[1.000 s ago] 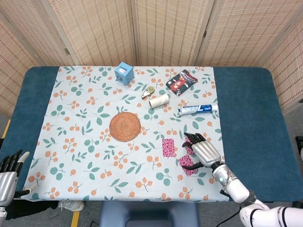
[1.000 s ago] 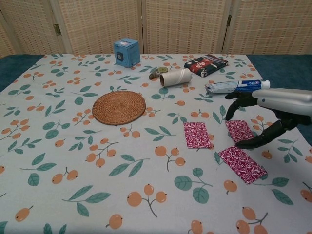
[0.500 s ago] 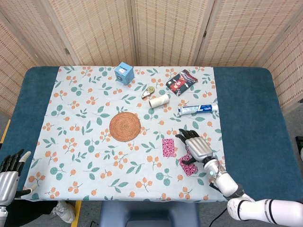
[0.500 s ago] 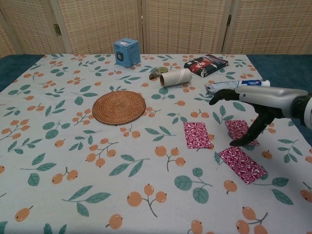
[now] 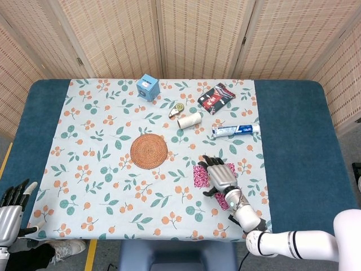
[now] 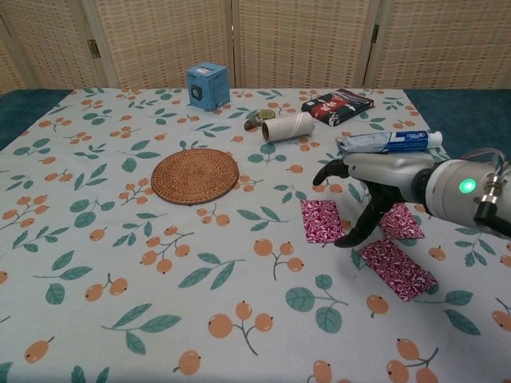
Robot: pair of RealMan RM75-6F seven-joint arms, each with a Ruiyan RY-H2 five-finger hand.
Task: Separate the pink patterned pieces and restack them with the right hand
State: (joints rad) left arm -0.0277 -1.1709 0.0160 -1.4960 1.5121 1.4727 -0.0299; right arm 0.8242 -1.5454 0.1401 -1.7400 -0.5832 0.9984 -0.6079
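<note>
Right hand (image 6: 355,195) further left now.

Three pink patterned pieces lie flat and apart on the cloth, right of centre. The left piece (image 6: 322,221) sits alone, the far-right piece (image 6: 399,220) is partly hidden, and the nearest piece (image 6: 397,268) lies angled.

My right hand (image 6: 363,195) is silver-grey with black fingers (image 6: 352,237) and a green light glowing at its wrist. The three pink patterned pieces (image 6: 322,220) are deep magenta with fine white swirls. The tablecloth (image 5: 101,169) is pale, printed with teal leaves and orange berries, over a dark blue table (image 5: 293,147). At eleven o'clock lies a rust-brown woven mat (image 6: 195,175); at twelve a cream roll (image 6: 288,126); farther off a light blue box (image 6: 207,85), a red-and-black packet (image 6: 338,105) and a white-and-blue tube (image 6: 389,142).
</note>
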